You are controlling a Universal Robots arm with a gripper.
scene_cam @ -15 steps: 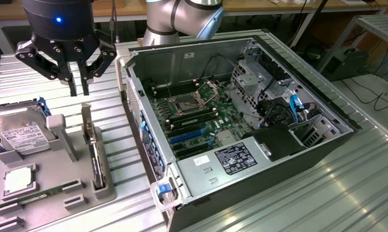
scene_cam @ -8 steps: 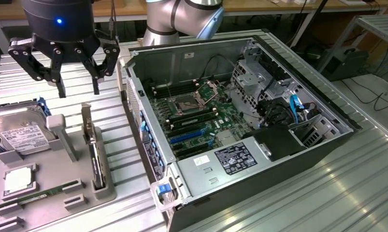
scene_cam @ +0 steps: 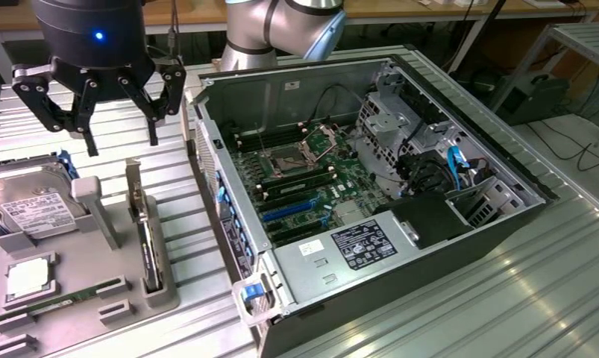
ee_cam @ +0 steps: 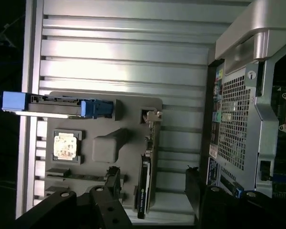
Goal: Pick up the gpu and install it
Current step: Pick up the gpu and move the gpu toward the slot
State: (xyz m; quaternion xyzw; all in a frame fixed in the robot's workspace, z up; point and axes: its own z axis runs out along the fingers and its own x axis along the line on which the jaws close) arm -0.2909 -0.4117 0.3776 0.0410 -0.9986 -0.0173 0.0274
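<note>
A gray parts tray [scene_cam: 88,262] sits on the ribbed metal tabletop [scene_cam: 478,298], just beside the open computer case [scene_cam: 279,93] on the exterior view's left. The tray holds a silver hard drive [scene_cam: 25,210] with a white label, a processor chip [scene_cam: 28,277] in a square pocket, a narrow green memory stick [scene_cam: 66,300] and the gpu [scene_cam: 146,242]. The gpu stands on its long edge in a slot at the side of the tray nearest the case. It is a thin dark card with a silver metal bracket rising at its far short end. Inside the case lie the motherboard [scene_cam: 314,183] and a power supply [scene_cam: 364,242] with a black label.

The gripper [scene_cam: 120,142] hangs above the far end of the tray, apart from everything in it. Its jaws are spread wide and hold nothing. In the wrist view, the card lies between the two dark finger sets.
</note>
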